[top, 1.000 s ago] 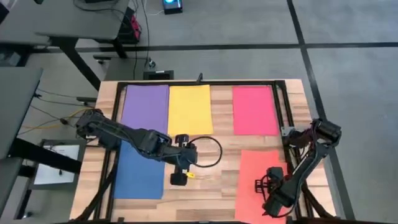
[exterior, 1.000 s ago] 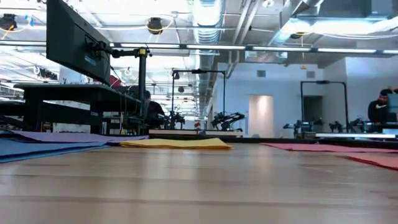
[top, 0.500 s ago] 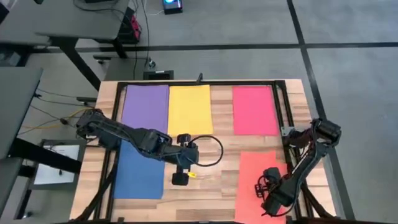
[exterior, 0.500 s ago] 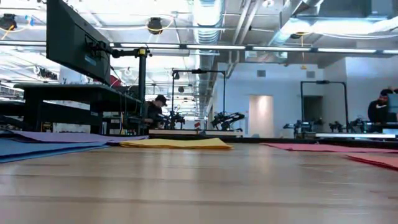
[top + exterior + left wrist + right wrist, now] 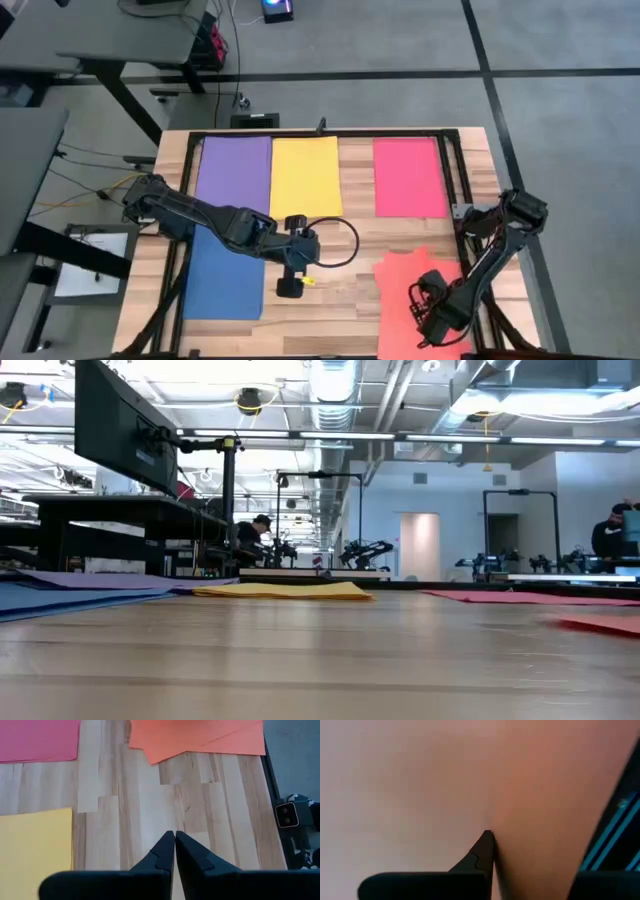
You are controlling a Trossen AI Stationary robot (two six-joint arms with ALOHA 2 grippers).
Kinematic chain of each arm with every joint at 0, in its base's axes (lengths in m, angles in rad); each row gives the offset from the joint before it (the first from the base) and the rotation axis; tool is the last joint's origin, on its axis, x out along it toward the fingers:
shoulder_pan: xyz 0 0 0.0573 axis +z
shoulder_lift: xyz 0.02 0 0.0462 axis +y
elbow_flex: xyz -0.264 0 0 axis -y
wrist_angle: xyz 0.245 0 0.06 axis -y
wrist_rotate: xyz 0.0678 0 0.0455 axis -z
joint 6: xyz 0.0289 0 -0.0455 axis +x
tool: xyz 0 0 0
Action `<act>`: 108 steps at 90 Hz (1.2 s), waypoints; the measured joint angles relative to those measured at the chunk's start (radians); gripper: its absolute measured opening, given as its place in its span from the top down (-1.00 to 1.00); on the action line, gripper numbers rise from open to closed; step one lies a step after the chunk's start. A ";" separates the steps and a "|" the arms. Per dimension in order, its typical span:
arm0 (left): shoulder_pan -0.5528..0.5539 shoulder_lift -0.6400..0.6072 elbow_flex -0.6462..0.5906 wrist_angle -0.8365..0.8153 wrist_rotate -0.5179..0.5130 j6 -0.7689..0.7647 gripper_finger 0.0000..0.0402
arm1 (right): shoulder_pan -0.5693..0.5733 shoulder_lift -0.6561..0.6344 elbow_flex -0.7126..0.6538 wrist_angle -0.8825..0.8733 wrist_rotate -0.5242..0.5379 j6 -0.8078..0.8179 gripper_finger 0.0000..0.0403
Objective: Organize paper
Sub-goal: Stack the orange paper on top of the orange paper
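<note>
Five sheets of paper lie on the wooden table: purple (image 5: 235,165), yellow (image 5: 305,175) and red-pink (image 5: 410,177) along the far side, blue (image 5: 222,280) near left, orange-coral (image 5: 405,285) near right. The orange-coral sheet lies askew, and the left wrist view shows two overlapping orange edges (image 5: 200,740). My right gripper (image 5: 425,303) is over this sheet, shut on it. My left gripper (image 5: 290,285) hangs shut over bare wood between the blue and orange-coral sheets, holding nothing (image 5: 174,837). My right gripper has the orange-coral paper (image 5: 540,795) between its fingers. The paper stands against the one finger (image 5: 482,851) that shows and hides the other. It fills the wrist view, so which edge is held and how many layers cannot be told. The rest of the sheet lies on the table.
A black frame (image 5: 320,133) rims the table. My left arm's own looped black cable (image 5: 345,240) hangs beside my left gripper. Bare wood runs between the yellow and red-pink sheets. The low view shows desks, other robots and people in the room behind.
My right gripper has moved a little toward the table's left edge. The orange-coral paper has gone with it: it lay square at the near right and is now skewed, its far-left corner shifted toward the table's middle. My left arm has kept still.
</note>
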 joint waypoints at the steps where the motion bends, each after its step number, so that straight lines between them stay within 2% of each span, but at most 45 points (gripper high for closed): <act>1: 0.000 0.000 0.000 0.000 0.000 0.002 1.00 | -0.001 0.000 0.000 0.001 0.000 0.002 0.96; 9: 0.000 0.000 0.000 0.000 0.000 0.012 1.00 | -0.011 0.000 0.000 -0.004 -0.006 0.029 0.83; 31: 0.002 0.000 0.000 -0.006 0.000 0.019 1.00 | -0.039 -0.003 0.000 -0.027 -0.071 0.078 0.29; 45: 0.003 0.000 0.000 -0.008 0.000 0.019 1.00 | -0.046 -0.036 0.037 -0.072 -0.080 0.059 0.10; 70: 0.012 -0.001 -0.077 0.051 0.013 -0.029 1.00 | -0.043 -0.109 0.087 -0.269 -0.080 0.046 0.06; 78: 0.012 -0.002 -0.115 0.114 0.023 -0.066 1.00 | -0.043 -0.137 0.087 -0.312 -0.081 0.043 0.08; 85: 0.011 -0.001 -0.155 0.207 0.077 -0.099 1.00 | -0.043 -0.167 0.087 -0.322 -0.070 0.021 0.09; 94: 0.005 0.004 -0.242 0.407 0.126 -0.176 1.00 | -0.038 -0.198 0.087 -0.290 0.006 -0.027 0.10; 108: 0.004 0.074 -0.326 0.630 0.141 -0.306 1.00 | -0.012 -0.212 0.087 -0.228 0.198 -0.043 0.11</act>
